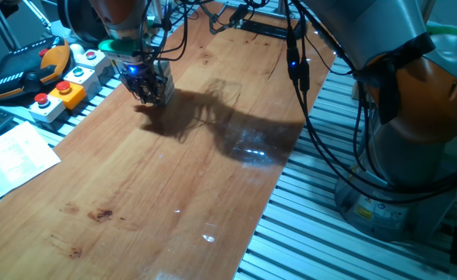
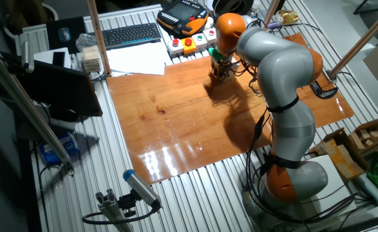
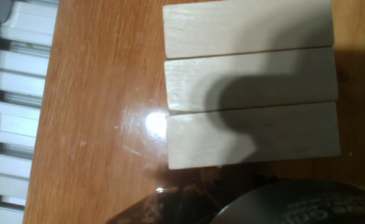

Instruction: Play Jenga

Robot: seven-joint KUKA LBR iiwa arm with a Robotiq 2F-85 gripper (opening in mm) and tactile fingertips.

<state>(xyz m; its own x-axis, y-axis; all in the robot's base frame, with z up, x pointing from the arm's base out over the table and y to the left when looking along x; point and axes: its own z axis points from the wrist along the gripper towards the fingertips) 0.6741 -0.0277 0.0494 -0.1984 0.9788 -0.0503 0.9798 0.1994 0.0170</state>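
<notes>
In the hand view, three pale wooden Jenga blocks (image 3: 250, 84) lie side by side, long edges touching, on the brown board, seen from straight above. A rounded shadow falls across the middle and lower blocks. A dark curved part of the hand fills the bottom edge, and no fingertips show there. In one fixed view my gripper (image 1: 149, 95) hangs low over the board's far left corner and partly hides the blocks. The other fixed view shows the gripper (image 2: 219, 73) close to the board next to the button boxes. Its jaws are too small and dark to read.
Grey button boxes (image 1: 65, 89) and an orange-black pendant (image 1: 26, 70) lie just off the board's left edge, with papers (image 1: 10, 159) nearer. A pale wooden stack (image 2: 92, 59) stands beside the keyboard (image 2: 131, 33). The wooden board (image 1: 181, 179) stretches toward the front.
</notes>
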